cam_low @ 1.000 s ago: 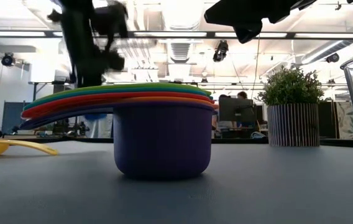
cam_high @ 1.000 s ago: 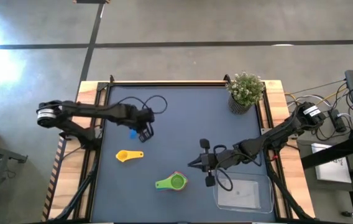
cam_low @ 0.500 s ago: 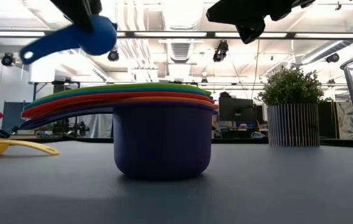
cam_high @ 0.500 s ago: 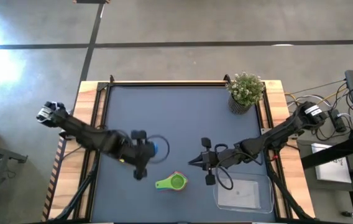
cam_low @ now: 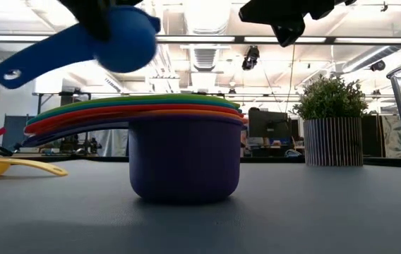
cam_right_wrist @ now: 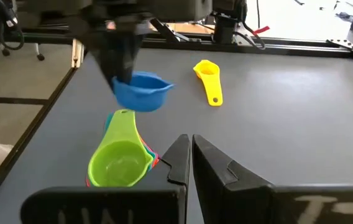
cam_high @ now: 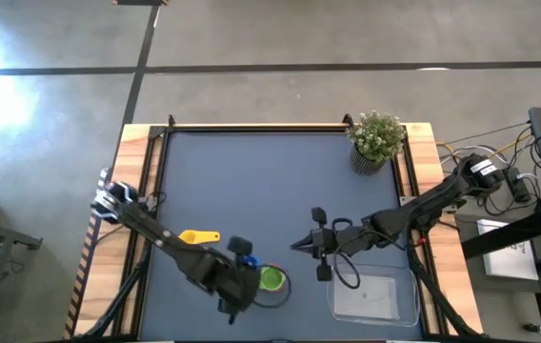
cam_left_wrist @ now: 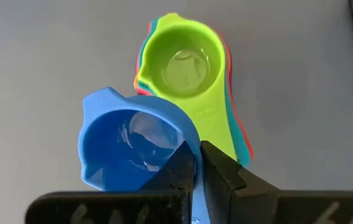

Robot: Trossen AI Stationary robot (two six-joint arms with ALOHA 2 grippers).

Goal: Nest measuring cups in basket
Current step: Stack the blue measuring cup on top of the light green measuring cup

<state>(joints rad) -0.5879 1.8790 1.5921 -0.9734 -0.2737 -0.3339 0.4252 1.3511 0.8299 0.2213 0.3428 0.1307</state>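
Observation:
My left gripper (cam_high: 240, 273) hovers near the table's near edge, shut on the blue measuring cup (cam_left_wrist: 130, 146), which hangs in the air just beside and above the nested stack (cam_high: 270, 279). That stack has green on top (cam_left_wrist: 186, 62) and stands on the purple cup's base (cam_low: 184, 159). The yellow cup (cam_high: 197, 236) lies alone on the table to the left. My right gripper (cam_right_wrist: 190, 160) waits in the air right of the stack, shut and holding nothing. The clear basket (cam_high: 375, 297) sits at the near right corner. My left gripper pinches the blue cup's side wall (cam_left_wrist: 186, 148), one finger inside the bowl and one outside, coming from above and pointing down. The cup is lifted clear and tilted, with its handle (cam_low: 17, 70) slanting down away from the bowl.
A potted plant (cam_high: 377, 141) stands at the far right corner. Wooden rails edge the table. The dark mat lies bare in its far half and between the yellow cup and the stack.
My left gripper has carried the blue cup from the left far part of the table toward the near edge and the right, past the yellow cup, to beside the stack. It stayed shut on the cup throughout.

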